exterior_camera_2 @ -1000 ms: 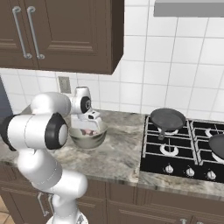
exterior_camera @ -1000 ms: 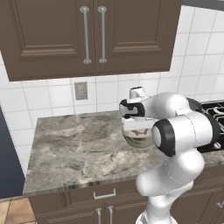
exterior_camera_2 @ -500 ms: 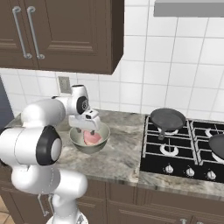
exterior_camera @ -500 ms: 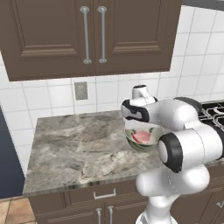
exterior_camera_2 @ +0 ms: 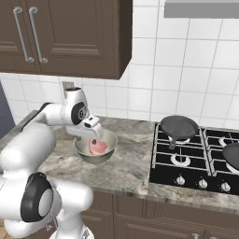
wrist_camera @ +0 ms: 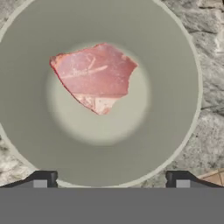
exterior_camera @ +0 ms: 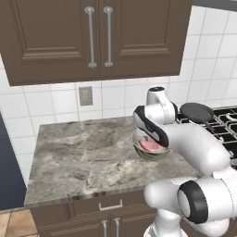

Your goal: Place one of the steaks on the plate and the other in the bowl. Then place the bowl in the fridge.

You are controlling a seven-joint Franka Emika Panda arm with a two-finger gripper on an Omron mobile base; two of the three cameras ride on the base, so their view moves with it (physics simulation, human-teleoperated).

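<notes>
Left base view: the marbled grey bench (exterior_camera: pixel 83 152) runs under dark wood cabinets (exterior_camera: pixel 92 37), with a wall outlet (exterior_camera: pixel 85 96) on the white tile behind it. The bowl (exterior_camera: pixel 149 149) stands on the bench toward its right side, partly covered by the white arm. A steak (exterior_camera: pixel 149 145) lies flat inside the bowl. A dark frying pan (exterior_camera: pixel 198 112) sits on the cooktop beyond the arm, at the right.

Right base view: the fingers (exterior_camera_2: pixel 93 141) hang directly over the bowl (exterior_camera_2: pixel 95 148), just above the steak (exterior_camera_2: pixel 98 148) and clear of it. The bowl rests on the bench (exterior_camera_2: pixel 126 168) left of the black gas cooktop (exterior_camera_2: pixel 196 158). One frying pan (exterior_camera_2: pixel 179 127) occupies the rear left burner; a second pan (exterior_camera_2: pixel 232 156) shows at the right edge.

Hand view: the camera looks straight down into the bowl (wrist_camera: pixel 39 144). The steak (wrist_camera: pixel 94 75) lies on the bowl floor, slightly left of centre and toward the upper part of the view. Both dark finger tips (wrist_camera: pixel 41 179) stand far apart at the bottom edge, one at each side, spread wide and holding nothing. Marbled bench (wrist_camera: pixel 210 87) surface is visible outside the bowl rim at the right.
</notes>
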